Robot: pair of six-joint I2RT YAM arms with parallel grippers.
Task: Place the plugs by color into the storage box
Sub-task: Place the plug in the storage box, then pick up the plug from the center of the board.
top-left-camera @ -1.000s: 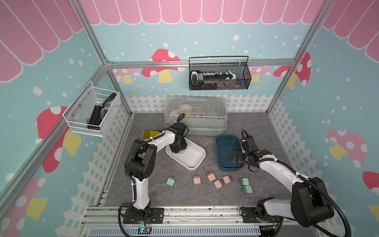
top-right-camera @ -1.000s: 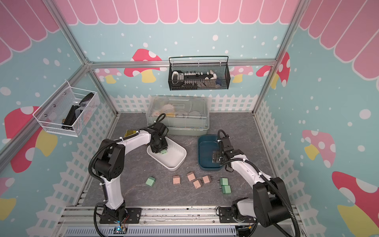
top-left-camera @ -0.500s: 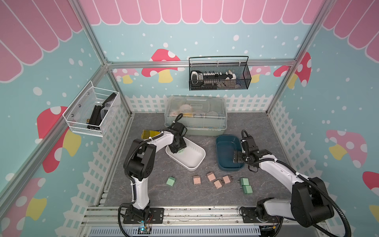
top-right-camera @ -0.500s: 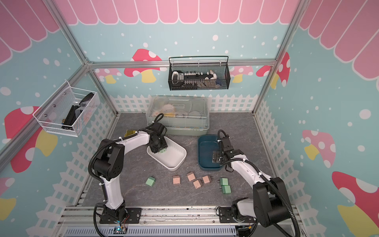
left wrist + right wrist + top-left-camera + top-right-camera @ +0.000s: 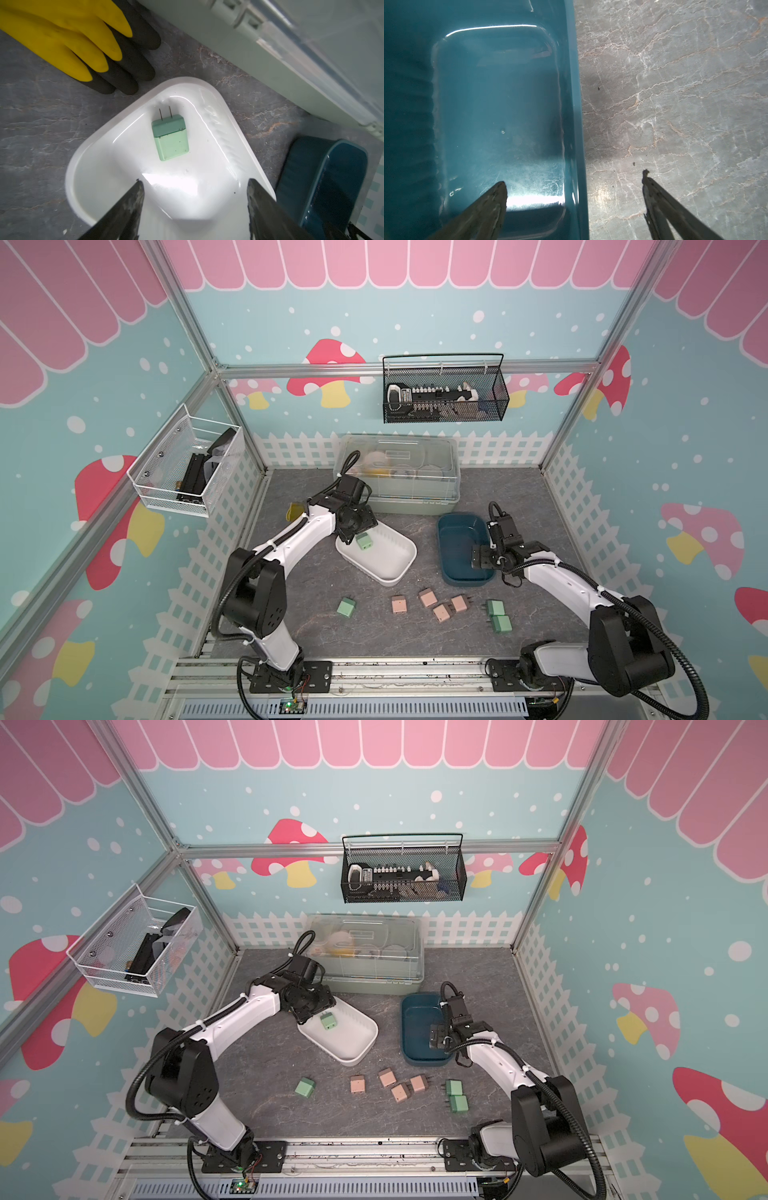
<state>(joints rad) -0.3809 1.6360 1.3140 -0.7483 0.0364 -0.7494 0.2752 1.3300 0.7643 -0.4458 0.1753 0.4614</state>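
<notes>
Now one green plug (image 5: 170, 139) lies in the white tub (image 5: 87, 145), prongs pointing far-left; three green plugs (image 5: 345, 607) (image 5: 495, 607) (image 5: 502, 624) and four pink plugs (image 5: 398, 605) (image 5: 427, 598) (image 5: 441, 612) (image 5: 459, 603) dot the worktop (image 5: 374, 639). The left end effector (image 5: 194, 185) and right end effector (image 5: 574, 182) gape, empty.

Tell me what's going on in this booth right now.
The robot is sorting plugs by color into two tubs. The left claw hangs open over the white tub, where one mint green plug lies loose. The right claw is open, straddling the rim of the dark teal tub, which shows nothing inside. Four salmon pink plugs and three more mint green plugs sit unsorted on the grey table.
</notes>
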